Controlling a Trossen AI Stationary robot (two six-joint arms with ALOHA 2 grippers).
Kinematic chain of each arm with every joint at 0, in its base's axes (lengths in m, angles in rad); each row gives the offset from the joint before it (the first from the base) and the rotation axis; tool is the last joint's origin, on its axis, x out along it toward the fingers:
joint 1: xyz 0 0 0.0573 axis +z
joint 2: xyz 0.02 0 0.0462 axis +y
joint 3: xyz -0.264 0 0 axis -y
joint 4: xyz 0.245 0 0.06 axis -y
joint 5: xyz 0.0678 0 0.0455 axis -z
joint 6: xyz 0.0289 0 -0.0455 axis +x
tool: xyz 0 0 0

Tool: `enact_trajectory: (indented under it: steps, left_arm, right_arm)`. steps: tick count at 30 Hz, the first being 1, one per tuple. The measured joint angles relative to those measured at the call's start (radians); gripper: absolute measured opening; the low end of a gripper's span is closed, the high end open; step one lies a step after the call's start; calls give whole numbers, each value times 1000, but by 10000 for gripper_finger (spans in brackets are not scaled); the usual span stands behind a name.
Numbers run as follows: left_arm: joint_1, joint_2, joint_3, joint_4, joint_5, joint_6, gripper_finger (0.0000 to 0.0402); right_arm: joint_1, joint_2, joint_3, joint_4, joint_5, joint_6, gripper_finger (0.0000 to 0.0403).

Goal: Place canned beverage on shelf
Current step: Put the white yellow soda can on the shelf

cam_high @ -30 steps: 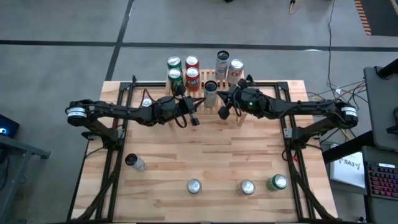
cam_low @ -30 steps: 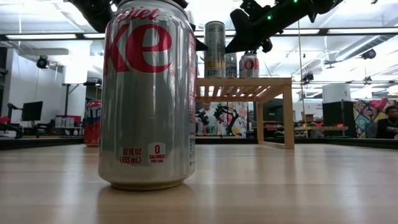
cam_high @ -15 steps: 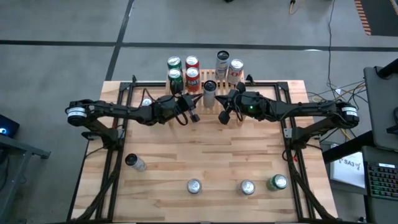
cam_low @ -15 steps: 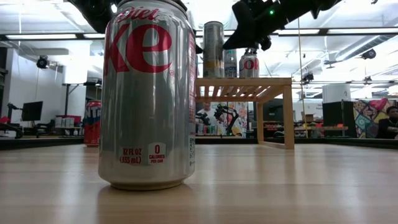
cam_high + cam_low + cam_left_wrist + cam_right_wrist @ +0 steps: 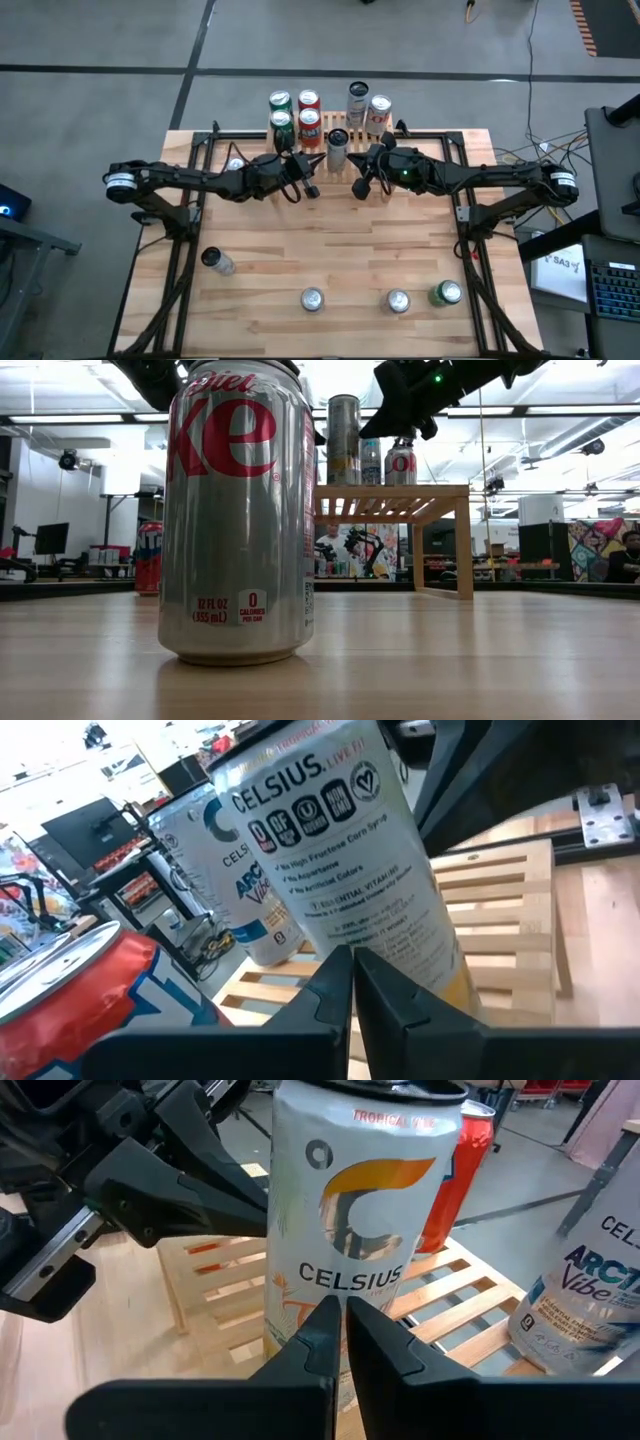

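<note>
Overhead, the left gripper (image 5: 312, 190) sits left of centre, its fingers pressed together on nothing, just left of the upright Celsius can (image 5: 338, 149) on the slatted shelf (image 5: 318, 172) at upper centre; the right gripper (image 5: 359, 183), likewise closed and empty, flanks it. Only the low view shows a Diet Coke can (image 5: 238, 510) looming left, the wooden table (image 5: 480, 660) and the room behind.
</note>
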Motion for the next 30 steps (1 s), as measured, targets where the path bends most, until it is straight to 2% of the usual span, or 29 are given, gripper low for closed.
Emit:
enact_trajectory:
  steps: [9,13,17,30]
  left_arm:
    - [-3,-57,-2,-91,22,-41,0]
    - [-3,-57,-2,-94,101,-78,0]
    - [-3,-47,-3,-91,169,-118,0]
    - [-2,-8,-3,-9,168,-133,0]
  right_arm:
    - [-4,-14,0,-14,35,-6,13]
    - [-4,-15,0,-14,105,-29,13]
    - [-21,-15,0,-1,113,-45,13]
    - [-62,-8,0,99,95,-82,13]
